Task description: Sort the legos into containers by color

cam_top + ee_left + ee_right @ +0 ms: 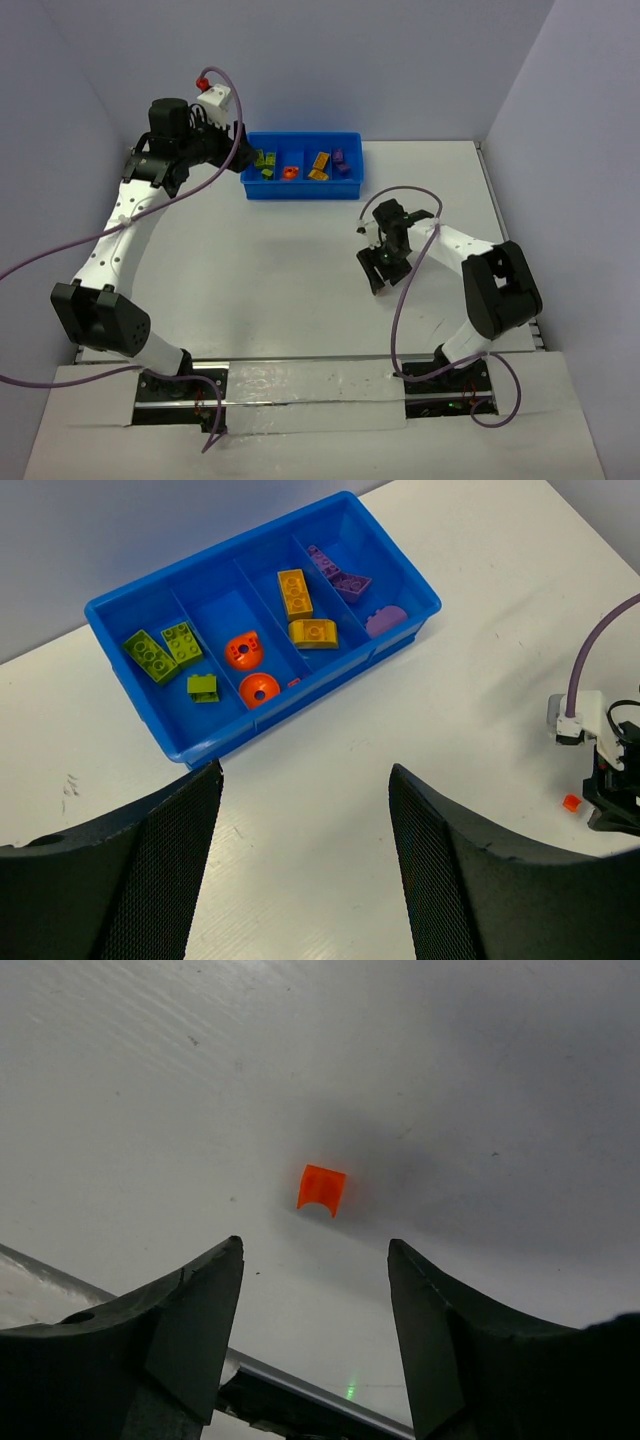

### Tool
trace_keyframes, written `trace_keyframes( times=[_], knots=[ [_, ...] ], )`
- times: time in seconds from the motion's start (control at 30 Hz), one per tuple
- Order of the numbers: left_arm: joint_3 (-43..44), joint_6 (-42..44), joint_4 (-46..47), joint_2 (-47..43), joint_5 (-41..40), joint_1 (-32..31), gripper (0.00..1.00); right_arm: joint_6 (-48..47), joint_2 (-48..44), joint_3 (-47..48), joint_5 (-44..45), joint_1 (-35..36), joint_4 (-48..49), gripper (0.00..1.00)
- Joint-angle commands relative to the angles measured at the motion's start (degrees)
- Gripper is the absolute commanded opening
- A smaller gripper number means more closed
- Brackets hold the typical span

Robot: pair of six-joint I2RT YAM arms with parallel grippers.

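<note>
The blue bin [215, 742] has four compartments: olive-green bricks [165, 650], orange-red pieces [242, 650], yellow-orange bricks [295, 592] and purple bricks [337, 572], one colour each. It also shows in the top view [300, 192]. My left gripper [305, 780] is open and empty, above the table just short of the bin's front wall; in the top view it [238, 150] is by the bin's left end. My right gripper [315, 1250] is open, low over the table, with one small orange-red brick [322, 1188] lying just ahead between its fingers. That brick [571, 802] shows beside the right gripper [377, 272].
Grey walls stand close behind the bin and along both sides of the white table [280, 270]. A purple cable [405, 300] loops from the right arm. A metal rail [300, 1400] runs along the table's near edge.
</note>
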Motion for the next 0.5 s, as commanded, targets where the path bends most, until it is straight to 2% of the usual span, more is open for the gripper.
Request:
trace_keyframes(
  times=[0.0, 0.17, 0.47],
  knots=[
    [1.3, -0.6, 3.0, -1.1, -0.9, -0.1, 0.74, 3.9, 0.4, 2.8, 3.8, 0.5, 2.1, 0.68],
    [1.1, -0.6, 3.1, -0.9, -0.9, -0.1, 0.74, 3.7, 2.4, 3.9, 3.3, 0.5, 2.2, 0.67],
    [0.1, -0.3, 3.6, -0.7, -1.9, -0.1, 0.74, 7.8, 3.0, 3.7, 7.9, 1.7, 4.8, 0.6]
  ],
)
